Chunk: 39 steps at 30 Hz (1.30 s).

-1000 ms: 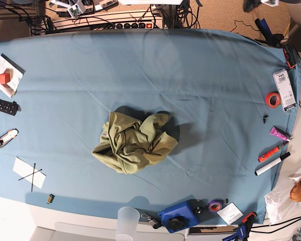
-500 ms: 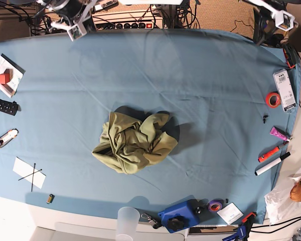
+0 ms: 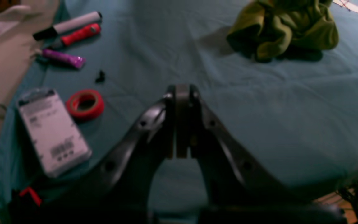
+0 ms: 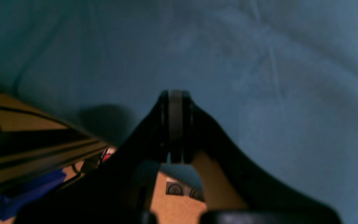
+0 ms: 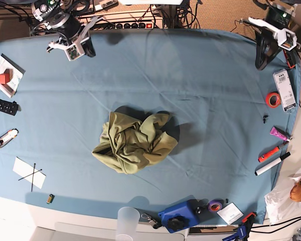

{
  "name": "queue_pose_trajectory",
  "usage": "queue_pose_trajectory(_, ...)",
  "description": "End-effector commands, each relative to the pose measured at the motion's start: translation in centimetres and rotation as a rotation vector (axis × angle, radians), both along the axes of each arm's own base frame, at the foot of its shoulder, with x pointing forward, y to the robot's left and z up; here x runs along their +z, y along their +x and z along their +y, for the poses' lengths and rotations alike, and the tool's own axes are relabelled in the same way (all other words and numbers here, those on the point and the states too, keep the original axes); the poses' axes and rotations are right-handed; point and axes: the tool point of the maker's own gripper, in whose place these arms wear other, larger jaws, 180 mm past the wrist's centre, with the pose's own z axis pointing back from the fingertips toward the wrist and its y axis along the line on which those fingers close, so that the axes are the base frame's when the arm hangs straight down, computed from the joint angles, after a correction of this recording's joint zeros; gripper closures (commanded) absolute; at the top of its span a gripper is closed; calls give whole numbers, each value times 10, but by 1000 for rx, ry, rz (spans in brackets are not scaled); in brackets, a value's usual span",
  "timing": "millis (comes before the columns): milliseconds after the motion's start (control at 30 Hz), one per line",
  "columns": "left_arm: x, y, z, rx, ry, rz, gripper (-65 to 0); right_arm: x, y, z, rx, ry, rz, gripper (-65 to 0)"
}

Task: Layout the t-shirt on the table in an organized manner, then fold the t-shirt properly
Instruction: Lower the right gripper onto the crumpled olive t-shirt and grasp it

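No writing is legible — t-shirt (image 5: pixel 134 142) crumpled mid-frame on the counter (image 5: pixel 200 80); left claw (image 5: pixel 261 64) and right claw (image 5: pixel 90 51) both pressed together, empty.

Base view bright, even, sharp; soft shadow at 3 o'clock of t-shirt (image 5: pixel 134 142). Both wrist views dim, blurred, bluish; claws dark, out of focus; right view darkest at 9 o'clock.

No legible text; print on grey packet (image 3: pixel 52 129) too blurred.
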Motion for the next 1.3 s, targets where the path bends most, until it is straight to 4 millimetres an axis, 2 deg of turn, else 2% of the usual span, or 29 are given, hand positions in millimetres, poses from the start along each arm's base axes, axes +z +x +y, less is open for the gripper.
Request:
queue_pose_trajectory(0, 12, 2, 0, -5, -13, -44, 0, 10, 7, 3, 6, 15, -40, 0)
queue_pose_trajectory(267, 26, 25, 0, -10, -9, -127, 0, 20, 26, 3, 8, 16, -99, 0)
queue_pose_trajectory(467, 36, 49, -6, 5, -19, -191, 0, 36, 54, 3, -1, 15, -188, 0)
queue_pose_trajectory(733, 43, 63, -50, -129, -91, -240, 0, 52, 80, -5, 8, -68, -283, 0)
queue_pose_trajectory(767, 43, 66, -53, -140, -75, -243, -31, 54, 82, -6, 10, -82, -292, 0)
queue_pose_trajectory(800, 42, 68, -56, -146, -54, -244, -94, 55, 84, -7, 12, -97, -300, -27)
queue_pose_trajectory(867, 42, 74, -58, -144, -18, -251, -241, 57, 87, -9, 15, -118, -315, -129)
queue_pose_trajectory(933, 41, 81, -57, -121, 14, -257, -350, 59, 90, -9, 15, -119, -323, -243)
queue_pose_trajectory(967, 40, 84, -58, -115, 34, -257, -369, 60, 91, -9, 15, -119, -329, -274)
queue_pose_trajectory(1133, 19, 110, -65, -83, 128, -144, -369, 67, 110, -19, -32, -153, -322, -279)
queue_pose_trajectory(1267, 14, 136, -73, -45, 153, -77, -369, 90, 136, -22, -51, -160, -392, -279)
